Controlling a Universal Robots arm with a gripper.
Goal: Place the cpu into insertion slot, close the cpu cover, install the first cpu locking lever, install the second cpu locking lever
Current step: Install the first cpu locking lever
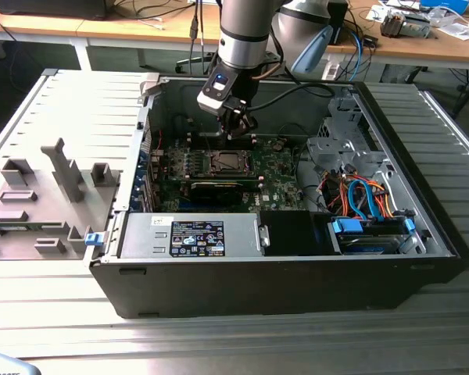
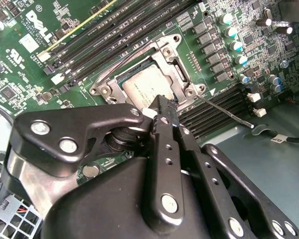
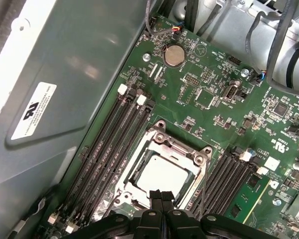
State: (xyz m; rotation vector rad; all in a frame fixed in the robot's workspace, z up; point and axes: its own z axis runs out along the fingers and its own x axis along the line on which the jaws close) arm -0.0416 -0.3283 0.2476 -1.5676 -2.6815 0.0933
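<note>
Cpu [image 3: 165, 174] sits in the insertion slot [image 3: 207, 152], cpu cover [image 3: 177, 148] looks down: lever step.
Your pincer [image 3: 162, 195], tips together and empty, sits at the cover's edge; the free locking lever [image 2: 224, 110] needs a firm press.

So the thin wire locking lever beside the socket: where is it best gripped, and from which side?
At its hooked free end, I'd judge, farthest from the cpu cover. The locking lever is a thin straight rod running over the memory slots, with little to pinch along its length. Come down from above and close across it; the hook should stop a slip.
</note>
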